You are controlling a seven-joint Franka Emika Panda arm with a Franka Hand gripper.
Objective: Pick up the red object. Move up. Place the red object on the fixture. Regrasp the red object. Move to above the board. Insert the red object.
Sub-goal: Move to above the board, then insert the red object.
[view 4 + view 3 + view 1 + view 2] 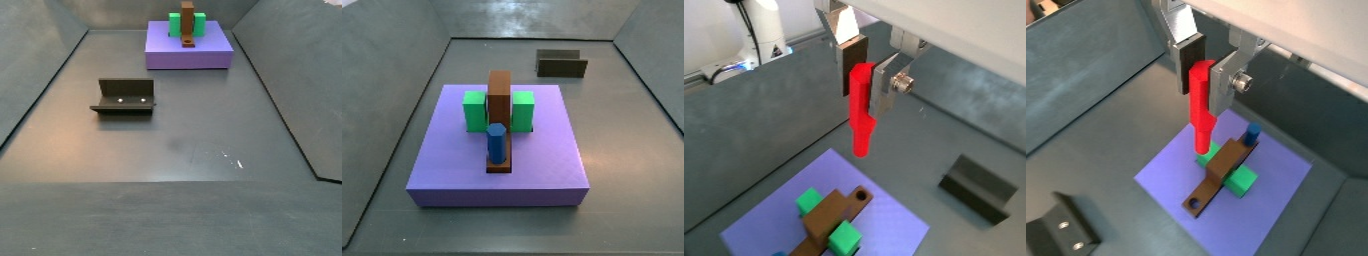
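On the grey floor, the board (1227, 180) lies below the gripper (1200, 72), which is clamped on the red peg (1200, 110) hanging at 6 o'clock. A small tilt could jam the peg at insertion.

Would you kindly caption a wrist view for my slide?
Pincer holds the red object upright above the board.

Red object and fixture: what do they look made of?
The red object, held in the hand above the board, looks like matte moulded plastic: uniform bright colour, no glints. The fixture looks like dark painted or anodised metal, with pale fasteners on its upright face; uncertain.
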